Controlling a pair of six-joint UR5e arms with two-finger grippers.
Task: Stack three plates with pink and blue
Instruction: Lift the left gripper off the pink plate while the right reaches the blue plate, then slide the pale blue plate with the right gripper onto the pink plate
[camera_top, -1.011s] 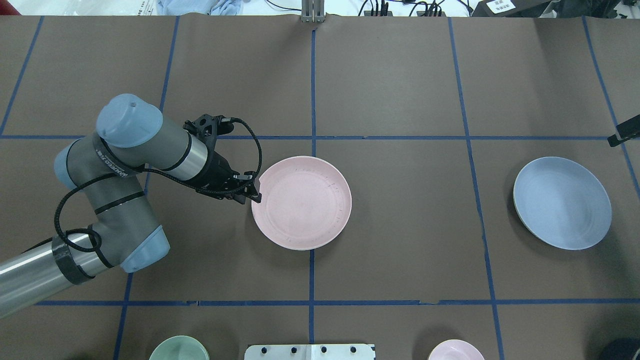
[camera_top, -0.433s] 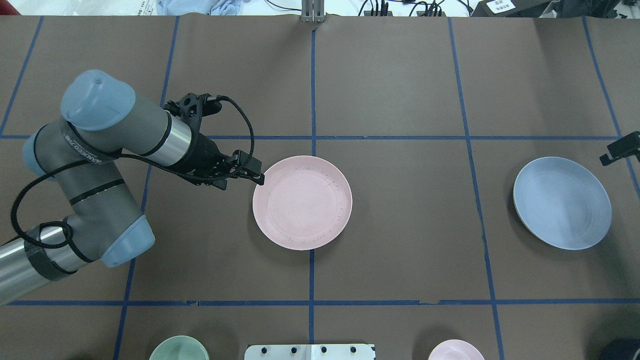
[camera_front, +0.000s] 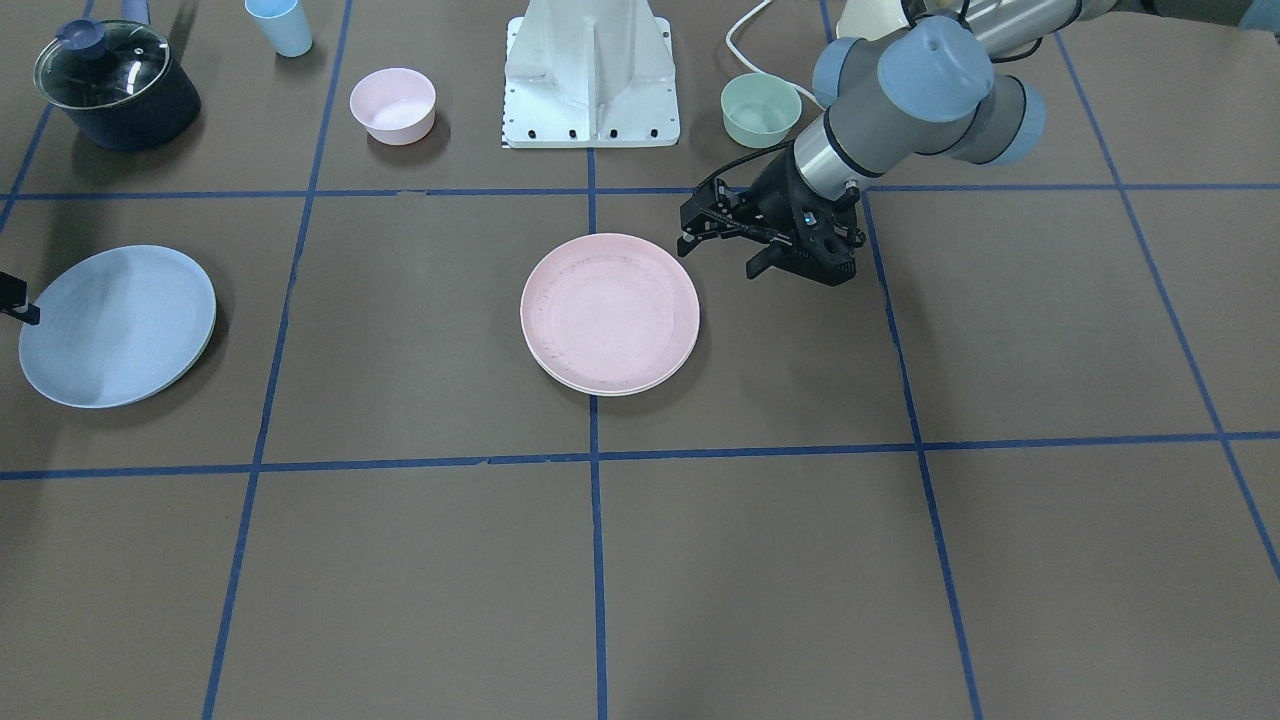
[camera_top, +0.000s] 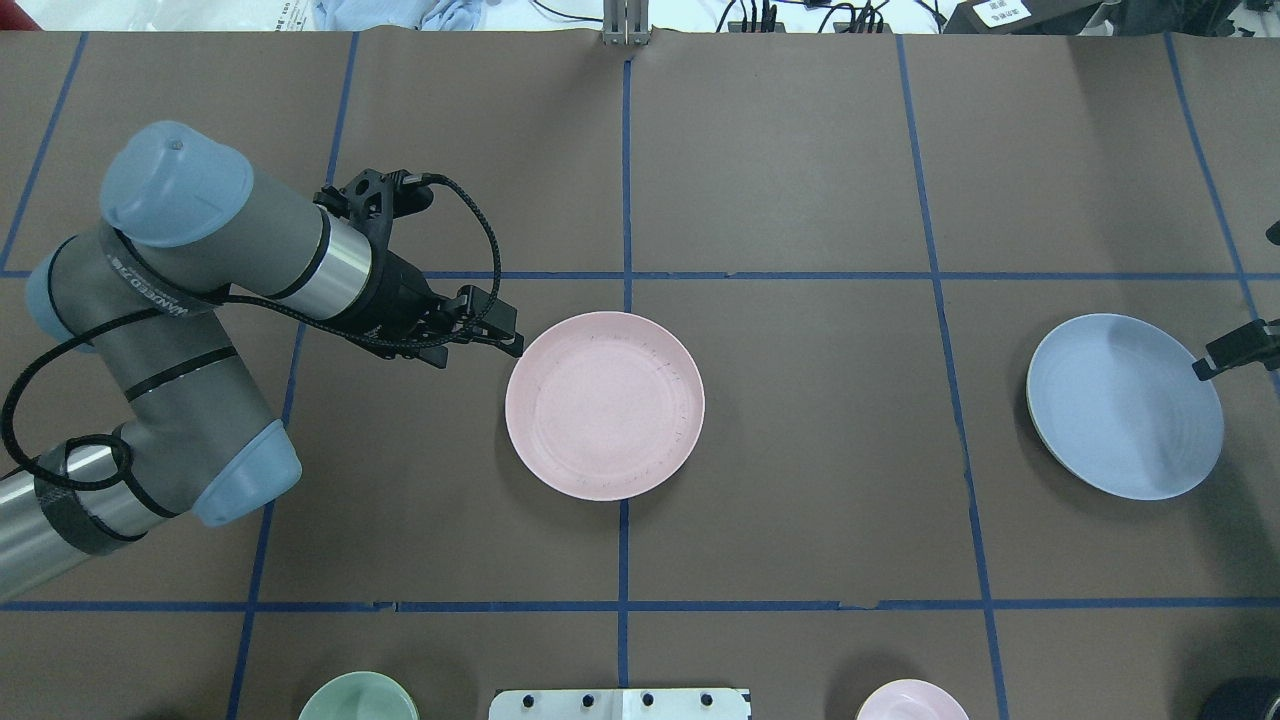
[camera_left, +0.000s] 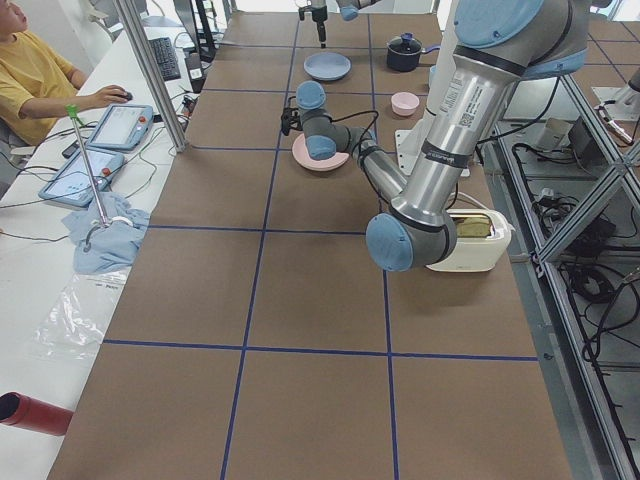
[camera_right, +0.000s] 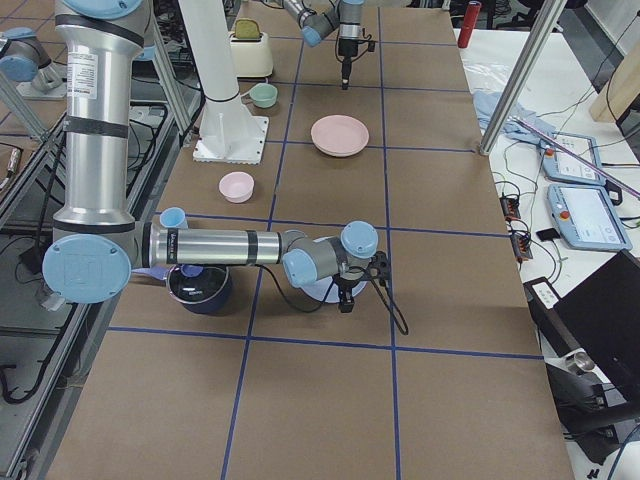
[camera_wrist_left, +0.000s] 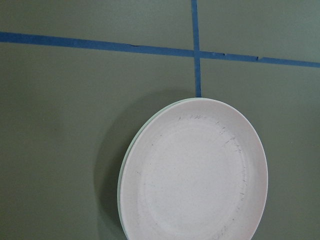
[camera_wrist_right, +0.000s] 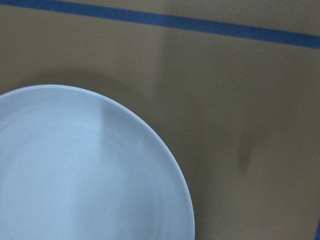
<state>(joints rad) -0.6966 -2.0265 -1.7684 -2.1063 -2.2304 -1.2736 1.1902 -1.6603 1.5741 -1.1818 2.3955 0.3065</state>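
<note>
The pale pink plate (camera_top: 604, 405) lies flat at the table's middle, on top of the pale cream plate, whose rim (camera_front: 596, 390) just shows beneath it. The light blue plate (camera_top: 1125, 405) lies alone at the right, and at the left in the front view (camera_front: 117, 325). My left gripper (camera_top: 505, 335) hangs just off the pink plate's left rim, open and empty, also seen in the front view (camera_front: 700, 240). Only a black part of my right gripper (camera_top: 1232, 353) shows, at the blue plate's right rim. It is open.
A mint-green bowl (camera_front: 760, 110) and a small pink bowl (camera_front: 393, 104) stand either side of the robot's base (camera_front: 590, 75). A dark pot with a glass lid (camera_front: 115, 85) and a blue cup (camera_front: 280, 25) stand near the right arm's corner.
My left gripper let go of the pink plate's rim and rose off the plate. My right gripper came nearer to the blue plate's right rim.
</note>
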